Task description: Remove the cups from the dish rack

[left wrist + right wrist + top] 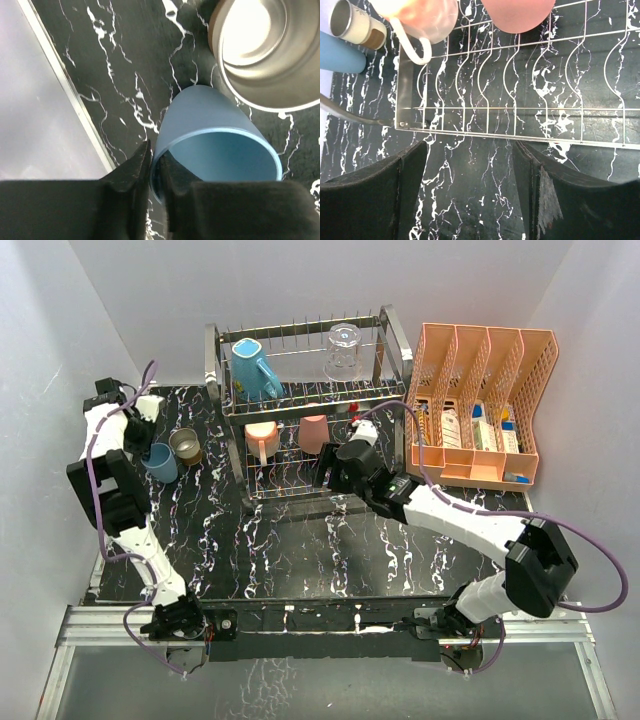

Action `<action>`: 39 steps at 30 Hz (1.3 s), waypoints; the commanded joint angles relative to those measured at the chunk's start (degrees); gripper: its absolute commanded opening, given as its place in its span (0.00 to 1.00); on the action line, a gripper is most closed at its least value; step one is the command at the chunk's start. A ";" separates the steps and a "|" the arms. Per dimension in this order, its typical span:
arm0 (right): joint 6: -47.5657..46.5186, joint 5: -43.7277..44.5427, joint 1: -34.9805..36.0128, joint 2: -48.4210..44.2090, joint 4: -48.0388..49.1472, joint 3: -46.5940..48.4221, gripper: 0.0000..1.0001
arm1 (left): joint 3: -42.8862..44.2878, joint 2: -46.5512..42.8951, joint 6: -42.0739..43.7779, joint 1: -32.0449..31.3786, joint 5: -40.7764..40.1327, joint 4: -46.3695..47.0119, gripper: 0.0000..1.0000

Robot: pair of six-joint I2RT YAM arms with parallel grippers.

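The dish rack (395, 345) stood at the upper middle of the overhead view. A teal mug (255, 368) and a clear glass tumbler (343, 350) sat on its upper tier; a pale pink mug (262, 440) and a salmon tumbler (314, 432) sat on the lower one. The light blue tumbler (210, 130) and the tan cup (260, 50) were out on the black table (300, 550) at the left, just beside each other. The left gripper (154, 152) pinched the blue tumbler's rim, one finger inside the wall, one outside. The right gripper (470, 147) hung at the rack's front edge, jaws wide and empty, with the salmon tumbler at the top of its view.

The racked cups looked light and stiff; the glass seemed the slick, breakable one, wanting a gentle hold across its body; the mugs would likely tip toward their handles, so the rim wall looked the safer grip. Room was tight under the upper tier's wires and between the arched side frames; the orange organiser (480, 400) crowded the right; bare table lay open below the rack.
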 commanded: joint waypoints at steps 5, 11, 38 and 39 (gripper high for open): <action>-5.36 1.32 -0.73 6.27 7.48 2.11 0.76 | 5.75 2.59 -2.02 0.60 4.70 -5.12 0.59; -8.60 -0.45 -0.73 14.88 14.04 6.91 0.80 | 6.91 -1.39 0.45 1.54 5.96 -7.42 0.78; -21.66 5.32 4.84 40.36 24.97 28.02 0.73 | -21.36 -33.17 0.45 2.12 30.27 -12.96 0.97; -21.73 6.35 4.89 41.05 24.77 28.77 0.72 | -21.68 -33.62 0.45 2.12 30.54 -13.25 0.97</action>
